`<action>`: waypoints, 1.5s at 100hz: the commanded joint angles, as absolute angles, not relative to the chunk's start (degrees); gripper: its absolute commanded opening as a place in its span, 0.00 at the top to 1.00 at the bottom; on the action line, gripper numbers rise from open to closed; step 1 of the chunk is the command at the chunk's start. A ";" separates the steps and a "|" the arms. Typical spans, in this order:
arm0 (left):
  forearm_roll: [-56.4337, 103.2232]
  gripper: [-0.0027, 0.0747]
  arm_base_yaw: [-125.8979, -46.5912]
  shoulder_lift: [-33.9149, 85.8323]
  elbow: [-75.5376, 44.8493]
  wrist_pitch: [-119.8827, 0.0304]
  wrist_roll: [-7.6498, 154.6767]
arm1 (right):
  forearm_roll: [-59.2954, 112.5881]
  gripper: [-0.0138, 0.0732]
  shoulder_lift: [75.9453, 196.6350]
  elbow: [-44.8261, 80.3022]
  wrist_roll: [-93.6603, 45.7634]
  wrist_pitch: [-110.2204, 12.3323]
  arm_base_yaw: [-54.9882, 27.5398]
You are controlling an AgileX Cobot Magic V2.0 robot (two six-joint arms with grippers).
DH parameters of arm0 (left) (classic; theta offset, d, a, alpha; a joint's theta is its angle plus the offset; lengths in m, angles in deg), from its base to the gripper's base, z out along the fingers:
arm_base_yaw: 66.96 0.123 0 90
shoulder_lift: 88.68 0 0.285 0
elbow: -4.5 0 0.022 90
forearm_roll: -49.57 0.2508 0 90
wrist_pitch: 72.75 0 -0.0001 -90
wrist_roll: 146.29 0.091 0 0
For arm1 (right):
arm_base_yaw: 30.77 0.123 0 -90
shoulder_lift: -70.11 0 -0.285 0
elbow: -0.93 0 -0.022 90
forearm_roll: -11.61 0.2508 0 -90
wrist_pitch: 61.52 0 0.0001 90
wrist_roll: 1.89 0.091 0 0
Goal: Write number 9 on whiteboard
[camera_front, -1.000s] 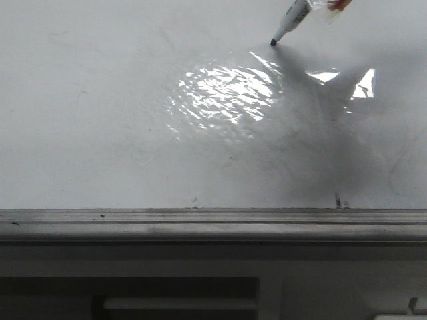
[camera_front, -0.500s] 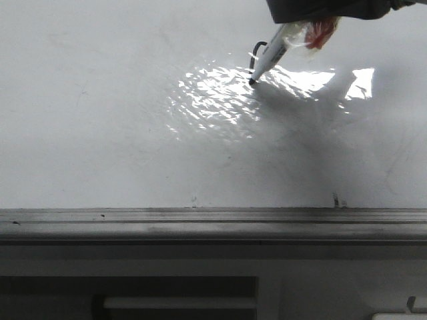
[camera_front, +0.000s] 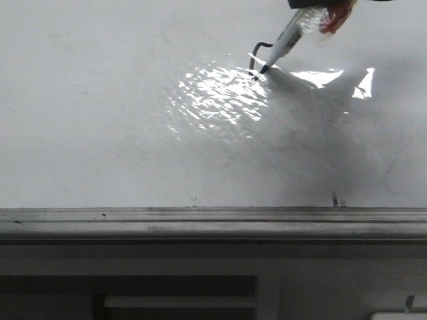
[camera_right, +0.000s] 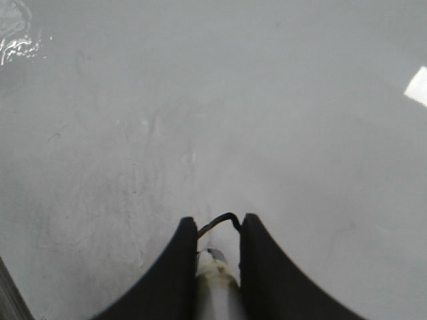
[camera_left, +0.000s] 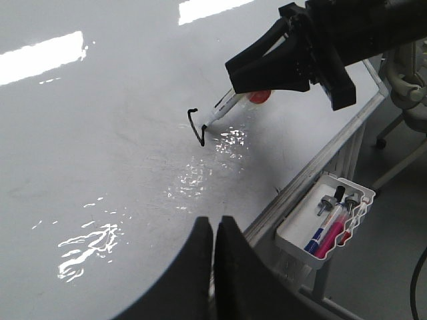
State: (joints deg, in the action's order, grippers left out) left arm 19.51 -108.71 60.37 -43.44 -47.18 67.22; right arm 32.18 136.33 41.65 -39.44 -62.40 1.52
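The whiteboard (camera_front: 100, 120) is glossy white with a bright wrinkled glare patch. My right gripper (camera_right: 215, 223) is shut on a white marker (camera_front: 283, 43) wrapped in clear film with a red bit. The marker's dark tip rests on the board just right of the middle. A thin black line (camera_front: 253, 57), a short hook with a downstroke, lies just left of the tip; it also shows in the left wrist view (camera_left: 194, 124) and between the right fingers (camera_right: 220, 219). My left gripper (camera_left: 215, 227) is shut and empty, held above the board's near part.
The board's grey metal frame edge (camera_front: 200, 217) runs along the front. A white tray (camera_left: 327, 223) holding blue and pink markers hangs off the frame's side. Office chair parts (camera_left: 407, 73) stand beyond the board.
The marker tip swept left and down, leaving the black hooked line, then moved back up and right a little. The left gripper's motion cannot be judged.
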 commanded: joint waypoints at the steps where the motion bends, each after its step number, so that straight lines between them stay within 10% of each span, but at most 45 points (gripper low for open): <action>1: 17.95 0.99 -108.61 59.87 -41.89 -50.83 66.86 | 31.09 0.89 136.75 40.32 -41.89 -66.12 -0.99; 120: 17.95 0.99 -108.61 59.87 -41.89 -50.83 66.86 | 35.16 0.89 136.76 46.32 -42.24 -53.25 3.47; 150: 17.95 0.99 -108.61 59.75 -41.89 -50.83 66.86 | 34.93 0.89 127.62 32.03 -42.24 -37.63 9.60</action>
